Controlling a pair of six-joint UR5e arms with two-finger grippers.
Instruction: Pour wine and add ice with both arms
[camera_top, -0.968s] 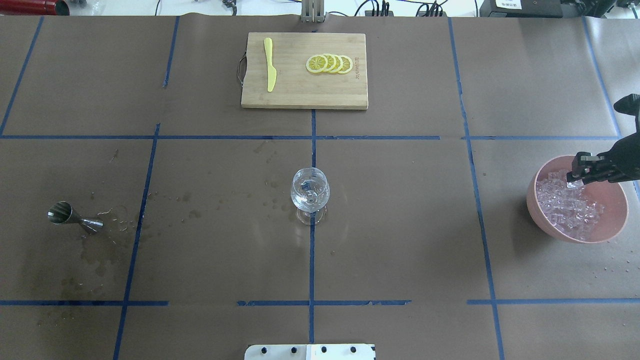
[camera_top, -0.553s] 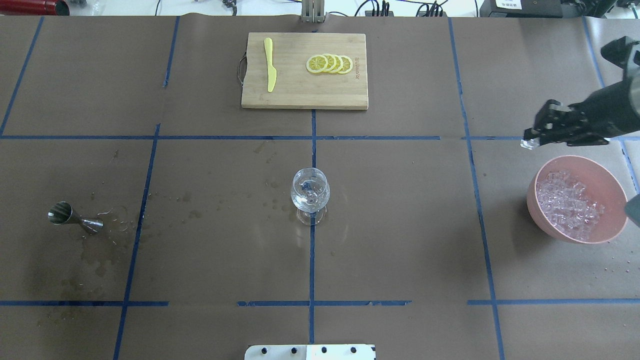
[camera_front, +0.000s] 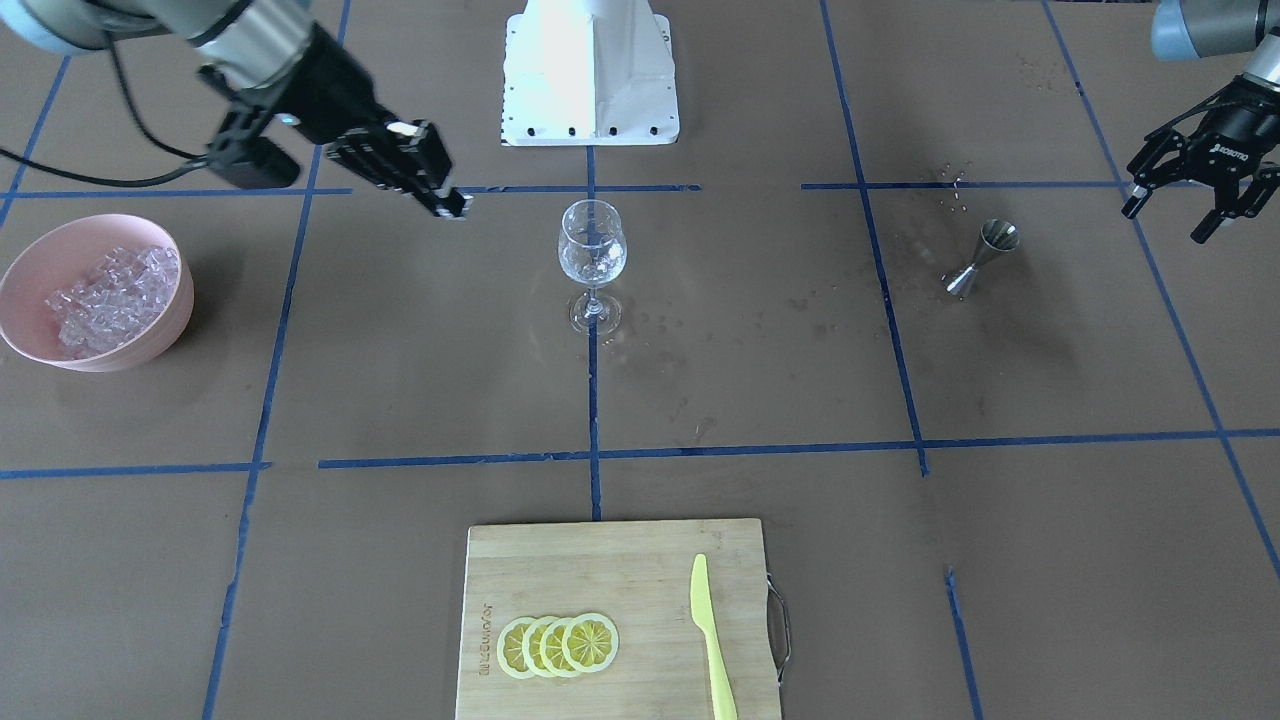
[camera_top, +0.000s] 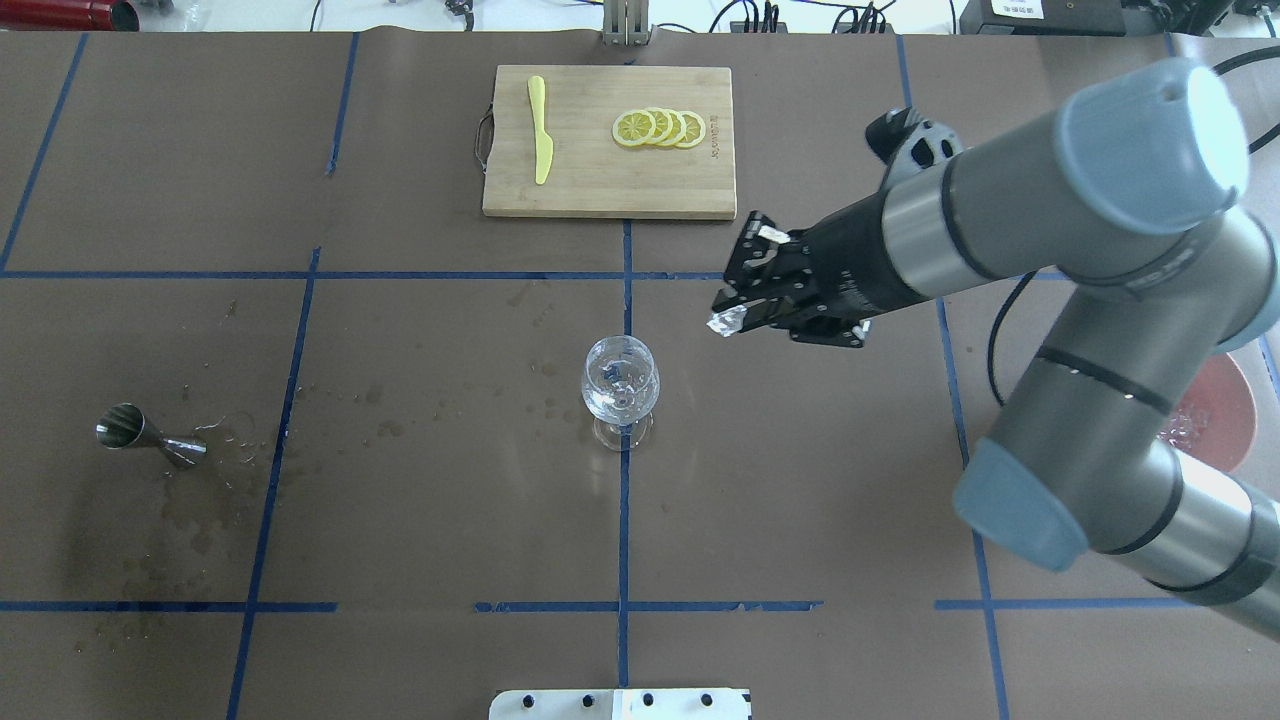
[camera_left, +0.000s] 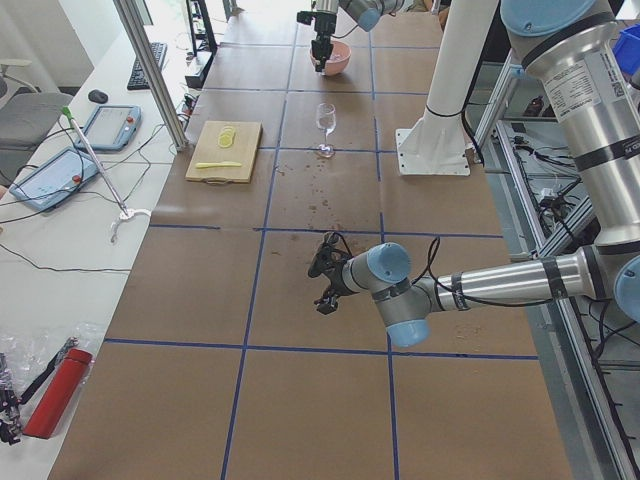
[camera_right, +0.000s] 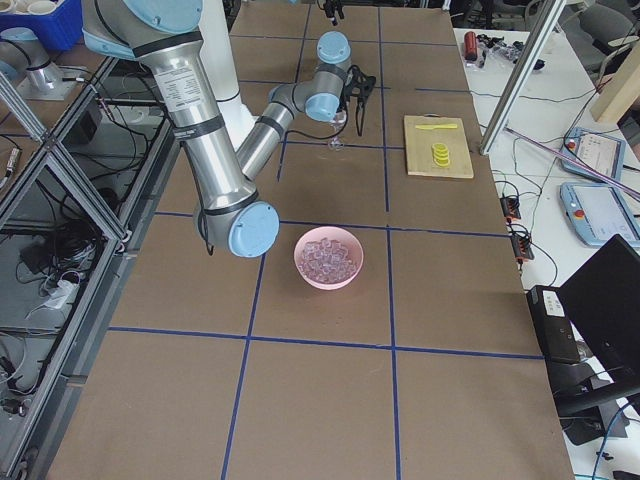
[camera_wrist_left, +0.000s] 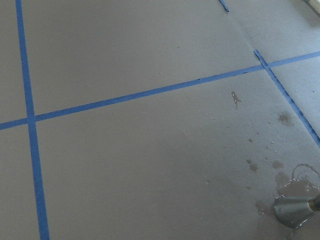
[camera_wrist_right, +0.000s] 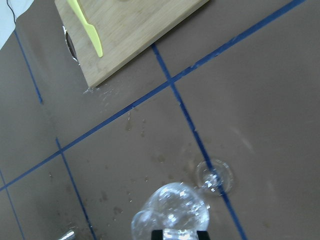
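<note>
The clear stemmed wine glass (camera_top: 620, 390) stands upright at the table's middle, also in the front view (camera_front: 592, 250). I cannot make out wine in it. My right gripper (camera_top: 724, 318) is shut on one ice cube (camera_top: 722, 323), held in the air to the right of and beyond the glass. In the right wrist view the glass bowl (camera_wrist_right: 172, 212) lies just above the pinched cube (camera_wrist_right: 179, 234). The pink bowl (camera_front: 30, 310) holds many ice cubes (camera_front: 105, 285). My left gripper (camera_front: 1165, 215) is open and empty, above the table to the left of the metal jigger (camera_front: 980, 258).
The jigger (camera_top: 150, 435) lies on its side among wet stains. A wooden cutting board (camera_top: 610, 190) with a yellow knife (camera_top: 540, 130) and lemon slices (camera_top: 660, 128) sits at the far middle. My right arm hides most of the bowl (camera_top: 1215, 410) from overhead.
My right gripper lifted a cube out of the pink bowl and carried it left, from over the bowl to near the wine glass. The glass and jigger have not moved.
</note>
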